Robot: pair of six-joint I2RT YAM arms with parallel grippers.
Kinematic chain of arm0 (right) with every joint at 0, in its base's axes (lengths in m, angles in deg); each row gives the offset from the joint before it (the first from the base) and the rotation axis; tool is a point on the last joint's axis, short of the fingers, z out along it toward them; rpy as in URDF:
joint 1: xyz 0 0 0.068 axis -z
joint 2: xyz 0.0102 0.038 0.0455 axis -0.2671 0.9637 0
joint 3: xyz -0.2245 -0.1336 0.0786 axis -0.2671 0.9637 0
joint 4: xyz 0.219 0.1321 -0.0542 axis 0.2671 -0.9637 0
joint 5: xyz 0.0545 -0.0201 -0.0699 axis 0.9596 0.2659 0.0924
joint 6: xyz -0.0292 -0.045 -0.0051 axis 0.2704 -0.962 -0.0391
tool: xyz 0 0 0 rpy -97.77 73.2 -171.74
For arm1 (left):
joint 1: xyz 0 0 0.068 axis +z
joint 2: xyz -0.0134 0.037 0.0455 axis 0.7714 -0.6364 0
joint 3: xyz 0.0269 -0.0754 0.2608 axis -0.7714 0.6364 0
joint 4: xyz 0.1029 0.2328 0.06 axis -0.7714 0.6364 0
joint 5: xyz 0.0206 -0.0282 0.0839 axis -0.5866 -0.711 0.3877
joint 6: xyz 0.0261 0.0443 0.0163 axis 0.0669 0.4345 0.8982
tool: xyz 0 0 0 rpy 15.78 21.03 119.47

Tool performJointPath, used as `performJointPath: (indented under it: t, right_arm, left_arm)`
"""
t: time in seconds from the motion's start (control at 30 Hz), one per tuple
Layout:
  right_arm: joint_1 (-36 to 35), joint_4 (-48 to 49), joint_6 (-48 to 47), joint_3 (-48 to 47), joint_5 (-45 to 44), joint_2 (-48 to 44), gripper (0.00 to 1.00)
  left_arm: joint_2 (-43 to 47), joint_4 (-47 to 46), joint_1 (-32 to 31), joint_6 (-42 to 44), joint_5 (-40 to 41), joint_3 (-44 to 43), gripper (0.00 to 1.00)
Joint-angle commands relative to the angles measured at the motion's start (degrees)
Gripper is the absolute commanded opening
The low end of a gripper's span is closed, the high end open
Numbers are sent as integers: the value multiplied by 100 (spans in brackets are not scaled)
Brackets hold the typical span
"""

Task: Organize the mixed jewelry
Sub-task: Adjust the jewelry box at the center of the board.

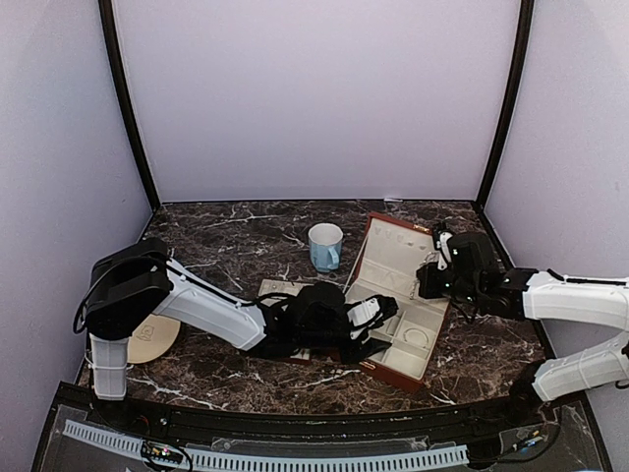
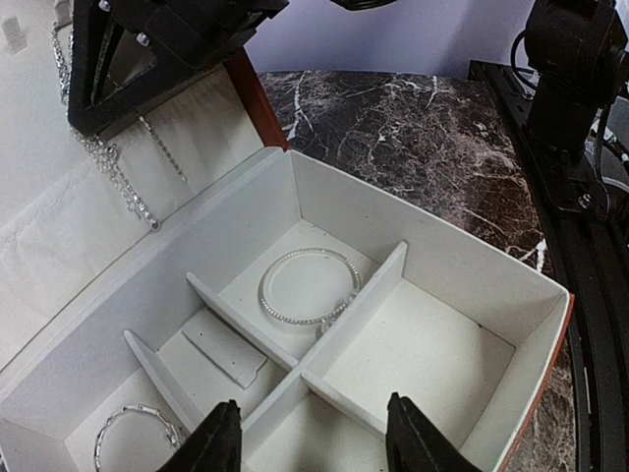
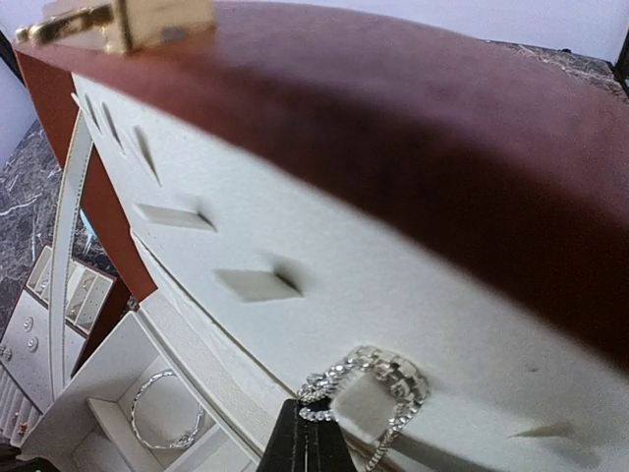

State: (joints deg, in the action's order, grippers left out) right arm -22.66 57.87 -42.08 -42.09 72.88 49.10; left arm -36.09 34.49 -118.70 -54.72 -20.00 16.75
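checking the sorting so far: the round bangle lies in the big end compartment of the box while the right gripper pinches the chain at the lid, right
Yes: the bangle lies in a big end compartment of the box; the left wrist view shows it. The right gripper does pinch the chain at the lid.

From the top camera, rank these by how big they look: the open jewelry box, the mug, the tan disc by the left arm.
1. Open jewelry box: clearly largest.
2-3. Mug and tan disc: they look about alike, and the left arm hides part of the disc, so I won't rank them.
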Motion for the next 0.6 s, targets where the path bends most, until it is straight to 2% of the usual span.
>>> performJointPath:
  t: [0.0,0.33,0.57]
  right_arm:
    - [53,-623,443,-4,328,-14,0]
    - [53,-1082,730,-342,721,-1201,0]
    - [53,-1055,747,-380,693,-1502,0]
  left_arm:
    - [12,739,-150,49,-46,287,52]
    - [259,712,-152,-504,162,-107,53]
    - [475,626,-147,-497,333,-527,56]
